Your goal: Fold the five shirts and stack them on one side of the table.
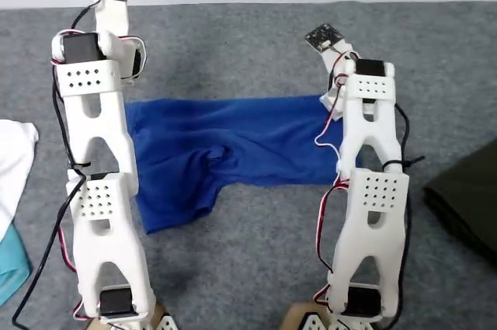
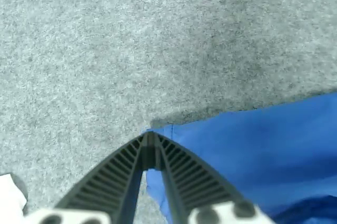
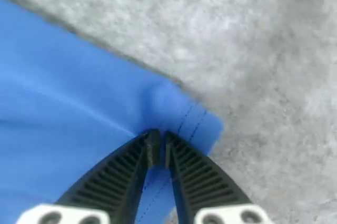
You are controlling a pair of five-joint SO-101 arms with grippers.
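Fingers (image 2: 181,174) of the left gripper (image 2: 151,140) are pinched shut above one far corner of the blue shirt (image 1: 233,151). The right gripper (image 3: 158,145) is clamped on the other far corner, and the fabric puckers at its tips.

Around it on the grey table (image 1: 256,43) there's a dark shirt (image 1: 466,190) at the right edge, a white shirt (image 1: 14,163) at the left edge, and some teal cloth (image 1: 9,264) just beside the white one. All three are cut off by the frame and sit apart from the blue one.

From above, the left arm (image 1: 97,190) and right arm (image 1: 369,190) lie over the blue shirt's ends, hiding both grippers. The blue shirt sits mid-table with its long axis running left-right between the arms. It's rumpled in the middle, and a flap reaches toward the near side by the left arm.
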